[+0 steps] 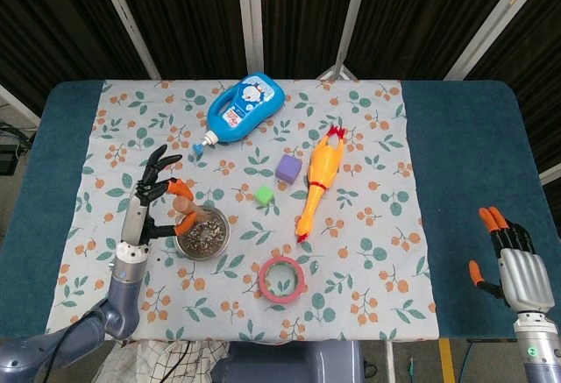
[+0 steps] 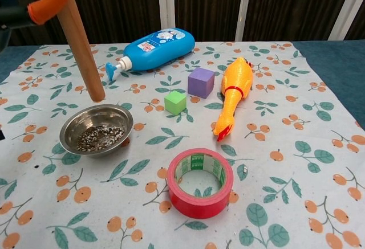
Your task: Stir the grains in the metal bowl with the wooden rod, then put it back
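The metal bowl (image 2: pixel 97 130) (image 1: pixel 204 236) with dark grains stands on the floral cloth at the left. My left hand (image 1: pixel 151 201) grips the wooden rod (image 2: pixel 78 44) (image 1: pixel 182 196) near its top, orange fingertips (image 2: pixel 50 1) wrapped on it. The rod hangs tilted above the bowl's far rim, its lower end clear of the grains. In the chest view most of the hand is cut off at the top left corner. My right hand (image 1: pixel 514 258) hovers over the blue table top at the far right, fingers apart, holding nothing.
A blue lotion bottle (image 2: pixel 153 48) lies behind the bowl. Green cube (image 2: pixel 175 102), purple cube (image 2: pixel 201 82) and a rubber chicken (image 2: pixel 232 93) sit mid-cloth. A red tape roll (image 2: pixel 200 181) lies in front, right of the bowl.
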`<move>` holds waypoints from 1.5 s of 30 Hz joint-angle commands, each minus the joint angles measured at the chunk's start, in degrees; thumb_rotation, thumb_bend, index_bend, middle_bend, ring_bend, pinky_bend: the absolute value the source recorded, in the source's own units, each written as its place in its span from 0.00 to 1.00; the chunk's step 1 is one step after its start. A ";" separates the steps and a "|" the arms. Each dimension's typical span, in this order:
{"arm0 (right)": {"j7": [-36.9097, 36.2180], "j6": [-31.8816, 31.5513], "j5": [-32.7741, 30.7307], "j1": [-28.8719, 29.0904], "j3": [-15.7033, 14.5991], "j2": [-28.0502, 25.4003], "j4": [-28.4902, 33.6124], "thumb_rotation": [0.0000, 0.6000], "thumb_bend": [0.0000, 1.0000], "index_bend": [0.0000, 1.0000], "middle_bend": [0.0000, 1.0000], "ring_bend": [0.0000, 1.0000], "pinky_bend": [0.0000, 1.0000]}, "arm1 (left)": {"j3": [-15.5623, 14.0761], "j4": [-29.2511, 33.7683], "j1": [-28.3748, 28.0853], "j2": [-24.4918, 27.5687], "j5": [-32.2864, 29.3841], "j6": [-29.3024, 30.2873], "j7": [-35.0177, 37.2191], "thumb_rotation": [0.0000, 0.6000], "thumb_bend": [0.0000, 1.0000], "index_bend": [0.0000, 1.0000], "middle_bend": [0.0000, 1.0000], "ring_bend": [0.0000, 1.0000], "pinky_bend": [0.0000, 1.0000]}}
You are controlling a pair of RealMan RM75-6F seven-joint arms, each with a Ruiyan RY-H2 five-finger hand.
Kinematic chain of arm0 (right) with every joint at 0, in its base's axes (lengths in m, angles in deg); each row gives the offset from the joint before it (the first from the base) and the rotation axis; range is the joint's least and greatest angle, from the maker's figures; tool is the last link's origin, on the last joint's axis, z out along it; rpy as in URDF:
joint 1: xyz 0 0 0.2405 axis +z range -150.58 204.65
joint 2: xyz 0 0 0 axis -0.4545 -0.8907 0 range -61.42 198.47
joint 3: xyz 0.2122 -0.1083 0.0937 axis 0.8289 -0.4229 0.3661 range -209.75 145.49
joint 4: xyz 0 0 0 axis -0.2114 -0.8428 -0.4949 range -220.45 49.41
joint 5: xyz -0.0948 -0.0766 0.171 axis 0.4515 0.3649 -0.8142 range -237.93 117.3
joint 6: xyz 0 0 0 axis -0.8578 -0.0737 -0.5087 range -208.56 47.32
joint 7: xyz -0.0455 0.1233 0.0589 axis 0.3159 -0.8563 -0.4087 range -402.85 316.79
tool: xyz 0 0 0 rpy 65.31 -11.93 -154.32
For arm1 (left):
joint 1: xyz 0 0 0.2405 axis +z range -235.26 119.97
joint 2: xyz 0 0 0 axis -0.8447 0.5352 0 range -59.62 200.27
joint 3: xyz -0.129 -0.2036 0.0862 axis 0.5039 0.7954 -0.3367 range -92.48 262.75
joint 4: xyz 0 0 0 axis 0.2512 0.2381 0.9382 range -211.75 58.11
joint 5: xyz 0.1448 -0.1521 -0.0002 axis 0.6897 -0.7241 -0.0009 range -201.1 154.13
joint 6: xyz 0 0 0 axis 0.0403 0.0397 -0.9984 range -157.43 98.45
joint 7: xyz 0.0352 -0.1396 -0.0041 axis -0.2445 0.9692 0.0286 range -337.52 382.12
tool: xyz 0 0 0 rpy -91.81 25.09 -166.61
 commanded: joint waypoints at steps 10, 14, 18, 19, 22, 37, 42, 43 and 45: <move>-0.02 -0.22 0.11 -0.28 -0.19 -0.14 0.10 1.00 0.48 0.00 0.00 0.00 0.00 | -2.82 8.12 1.72 20.13 2.55 -6.53 -20.52 1.00 0.81 0.65 0.71 0.23 0.02; 0.23 -0.07 -0.07 -0.18 -0.11 -0.13 0.27 1.00 0.47 0.00 0.00 0.00 0.00 | -5.07 8.25 3.73 24.23 1.12 -10.60 -22.99 1.00 0.81 0.65 0.71 0.23 0.03; 0.55 0.07 -0.25 -0.14 -0.10 -0.05 0.41 1.00 0.47 0.00 0.00 0.00 0.00 | -7.74 6.20 5.10 25.17 1.00 -13.92 -25.14 1.00 0.78 0.65 0.71 0.23 0.03; 0.62 0.08 -0.27 -0.15 -0.12 -0.02 0.42 1.00 0.47 0.00 0.00 0.00 0.00 | -8.37 5.89 5.18 25.29 0.79 -15.48 -26.12 1.00 0.78 0.65 0.70 0.23 0.03; 0.69 0.11 -0.43 -0.12 -0.04 0.04 0.44 1.00 0.47 0.00 0.00 0.00 0.00 | -10.13 5.22 5.43 25.18 0.21 -19.90 -29.24 1.00 0.77 0.65 0.70 0.23 0.02; 0.37 0.26 -0.33 -0.23 -0.21 -0.24 0.59 1.00 0.48 0.00 0.00 0.00 0.00 | -14.04 -0.29 5.77 22.92 -0.67 -30.57 -38.22 1.00 0.77 0.65 0.70 0.23 0.03; 0.42 0.43 -0.37 -0.13 -0.17 -0.30 0.64 1.00 0.47 0.00 0.00 0.00 0.00 | -15.46 -1.53 5.41 23.58 0.96 -31.73 -41.99 1.00 0.73 0.64 0.70 0.23 0.03; 0.47 0.47 -0.44 -0.11 -0.15 -0.32 0.67 1.00 0.47 0.00 0.00 0.00 0.00 | -15.68 -1.75 5.40 23.59 1.10 -32.06 -42.61 1.00 0.72 0.63 0.70 0.23 0.02; 0.57 0.59 -0.58 -0.07 -0.12 -0.36 0.73 1.00 0.47 0.00 0.00 0.00 0.00 | -15.84 -1.82 5.46 23.50 0.95 -32.84 -43.42 1.00 0.70 0.61 0.69 0.23 0.02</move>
